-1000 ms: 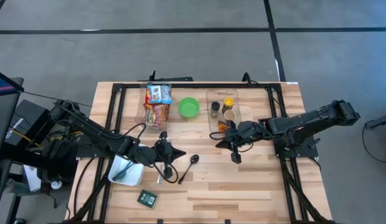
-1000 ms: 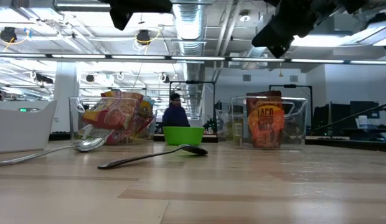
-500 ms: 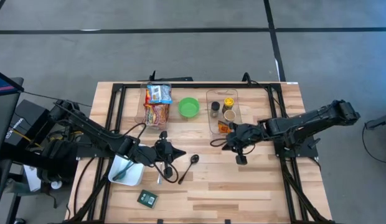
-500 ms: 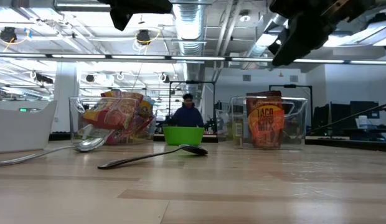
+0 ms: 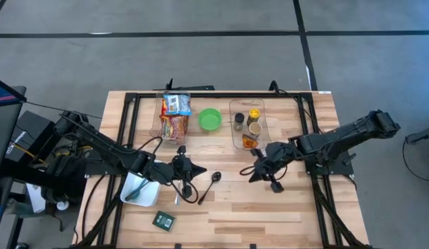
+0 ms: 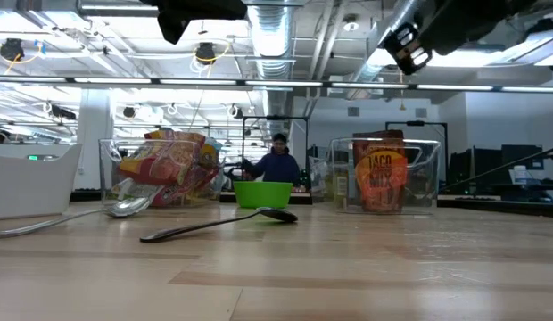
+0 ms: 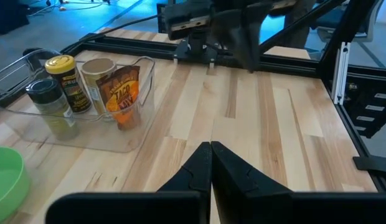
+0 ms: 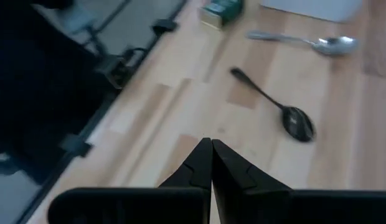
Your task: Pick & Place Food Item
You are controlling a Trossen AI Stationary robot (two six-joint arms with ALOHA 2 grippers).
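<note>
The taco mix packet is in the right bin. The right pincer [image 5: 259, 171] hangs over bare wood, a bit right of the middle in the high view. Its two fingers are pressed tight together and hold nothing. The left pincer [image 5: 189, 171] waits near the middle of that view, lower down, beside the black spoon [image 5: 209, 185]. It is clenched and empty too.

The food is at the top of the worktop [image 5: 284, 214]. A clear bin [image 5: 248, 126], just right of the top middle, has an orange taco mix packet [image 7: 123, 93], a yellow-lidded jar [image 7: 64, 81], a dark-lidded jar [image 7: 48, 104] and a small can [image 7: 98, 71] inside it. Another clear bin with bright snack bags [image 5: 174, 117] sits to the left of a green bowl [image 5: 210, 120]. The task does not say which food to take, so I cannot tell which one it is.

I cannot tell whether this is the start of the job, the reaching step, or the end, the drawing-back step. The right pincer is nearest the bin with the taco packet, just below it in the high view. Whether it would reach in or draw back next is not clear. The bin is crowded, so either way it should move carefully and not knock the jars
</note>
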